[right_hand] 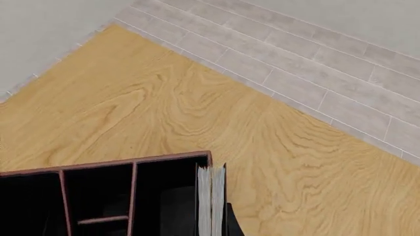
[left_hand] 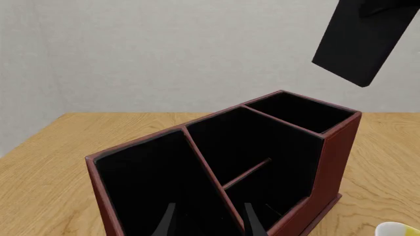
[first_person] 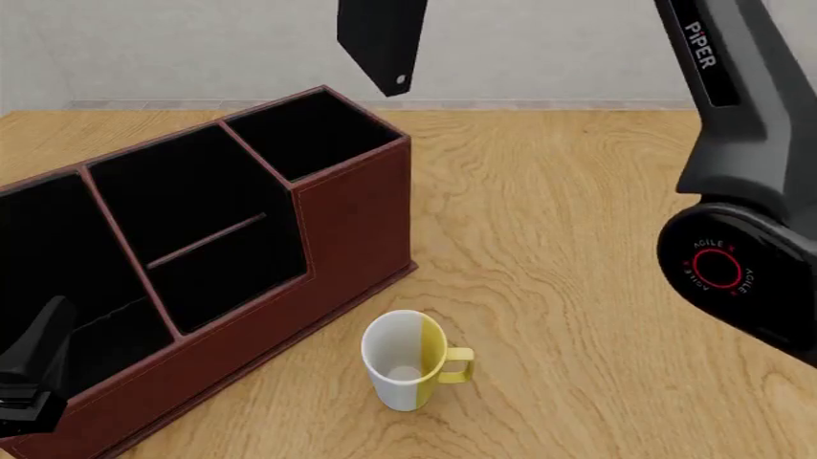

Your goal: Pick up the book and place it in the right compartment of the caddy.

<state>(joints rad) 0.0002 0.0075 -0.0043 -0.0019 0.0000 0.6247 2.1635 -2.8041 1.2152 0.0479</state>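
Observation:
The black book [first_person: 381, 43] hangs tilted in the air above the far right end of the reddish-brown caddy [first_person: 344, 229]. My right gripper [right_hand: 211, 223] is shut on the book, whose speckled page edge [right_hand: 211, 196] shows in the right wrist view. It sits just over the outer wall of the narrow right compartment [first_person: 306, 134]. In the left wrist view the book [left_hand: 364, 42] floats above that compartment [left_hand: 298, 110]. My left gripper [left_hand: 210, 223] is open and empty at the caddy's left end [first_person: 33, 368].
A white-and-yellow mug [first_person: 411, 359] stands upright on the wooden table just in front of the caddy; its rim also shows in the left wrist view [left_hand: 397, 229]. My right arm's body [first_person: 740, 191] fills the right side of the front view.

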